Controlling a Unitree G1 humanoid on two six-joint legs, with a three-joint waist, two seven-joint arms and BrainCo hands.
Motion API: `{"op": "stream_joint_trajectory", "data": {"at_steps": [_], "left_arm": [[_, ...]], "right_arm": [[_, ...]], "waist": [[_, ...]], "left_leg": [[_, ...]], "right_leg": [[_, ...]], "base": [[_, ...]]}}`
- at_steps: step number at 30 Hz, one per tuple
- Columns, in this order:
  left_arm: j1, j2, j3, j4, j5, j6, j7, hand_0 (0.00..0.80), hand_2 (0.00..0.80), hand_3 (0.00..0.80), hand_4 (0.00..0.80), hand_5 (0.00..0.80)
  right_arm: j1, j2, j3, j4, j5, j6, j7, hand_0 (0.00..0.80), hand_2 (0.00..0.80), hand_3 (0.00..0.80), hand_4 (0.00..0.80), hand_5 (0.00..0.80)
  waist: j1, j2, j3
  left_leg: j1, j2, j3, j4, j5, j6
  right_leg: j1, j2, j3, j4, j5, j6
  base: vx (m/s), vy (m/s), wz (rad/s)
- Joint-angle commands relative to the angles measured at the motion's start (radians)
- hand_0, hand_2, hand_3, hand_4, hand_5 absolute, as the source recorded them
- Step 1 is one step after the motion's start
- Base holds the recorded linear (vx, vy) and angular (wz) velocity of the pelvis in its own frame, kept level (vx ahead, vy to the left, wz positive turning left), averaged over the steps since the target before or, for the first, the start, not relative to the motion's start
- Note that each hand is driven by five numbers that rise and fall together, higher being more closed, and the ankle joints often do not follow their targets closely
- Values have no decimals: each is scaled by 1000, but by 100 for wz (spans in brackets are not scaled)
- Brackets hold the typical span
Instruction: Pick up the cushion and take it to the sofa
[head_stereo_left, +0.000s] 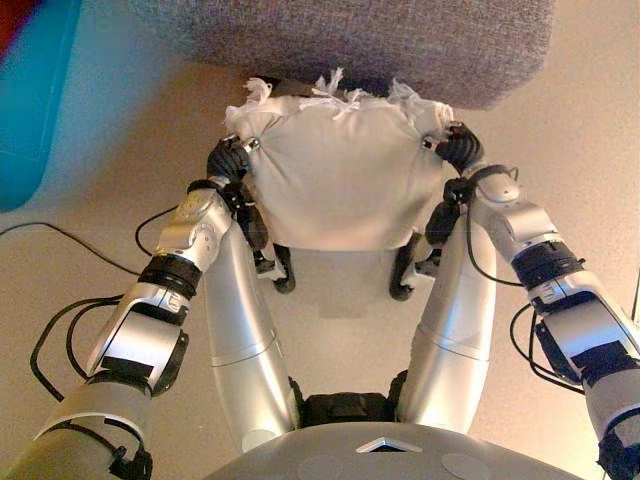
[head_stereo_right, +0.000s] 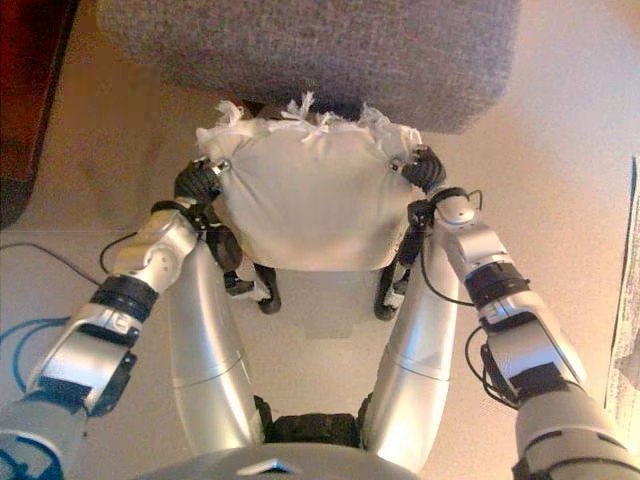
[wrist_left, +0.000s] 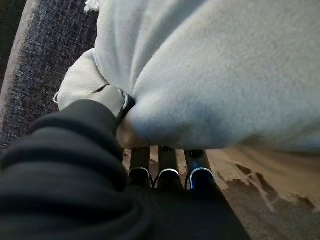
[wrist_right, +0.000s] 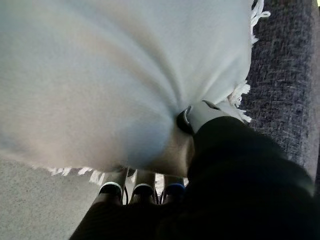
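White cushion (head_stereo_left: 340, 180) held off the floor between both hands, long axis side to side, fringed edge toward grey sofa (head_stereo_left: 380, 45) | left hand (head_stereo_left: 232, 160) and right hand (head_stereo_left: 455, 148) each pinch a side, thumb above, fingers beneath | fringe just at sofa's front edge | bare floor (head_stereo_left: 110, 140) either side | teal object (head_stereo_left: 35, 100) far left

No readable text, labels or numbers in any view.
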Motion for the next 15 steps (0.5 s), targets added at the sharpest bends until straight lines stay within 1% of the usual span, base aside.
{"op": "stream_joint_trajectory", "data": {"at_steps": [1, 5, 9, 11, 15], "left_arm": [[-36, -83, -39, -142, 32, -42, -48, 800, 800, 800, 800, 800], [-9, -73, -23, -165, 26, -57, -72, 800, 800, 800, 800, 800], [40, -68, -4, -195, 27, -113, -119, 800, 800, 800, 800, 800], [68, -69, 10, -211, 28, -139, -149, 800, 800, 800, 800, 800], [129, -66, 41, -276, 15, -232, -179, 800, 800, 800, 800, 800]], "right_arm": [[-86, 94, 10, -72, 52, -91, 83, 800, 800, 800, 800, 800], [-59, 88, -2, -95, 59, -115, 112, 800, 800, 800, 800, 800], [-18, 84, -11, -128, 50, -150, 129, 800, 800, 800, 800, 800], [10, 78, -26, -155, 72, -187, 147, 800, 800, 800, 800, 800], [69, 55, -71, -244, 35, -272, 182, 800, 800, 800, 800, 800]], "waist": [[32, 10, -16], [30, 11, -16], [29, 11, -16], [27, 10, -16], [22, 7, -16]], "left_leg": [[-53, 2, 19, -158, 162, -5], [-50, 3, 17, -173, 168, -13], [0, 1, 33, -238, 182, -26], [41, -10, 44, -285, 189, -30], [145, -40, 63, -422, 205, -38]], "right_leg": [[-52, -14, -40, -255, 298, -11], [-48, -13, -45, -266, 301, -8], [-6, -8, -61, -319, 313, -5], [32, -2, -72, -361, 321, -3], [131, 27, -96, -501, 345, 15]], "base": [[-33, -33, 3], [-32, -27, -2], [-17, -5, -1], [-48, 3, -2], [-122, 13, -8]]}}
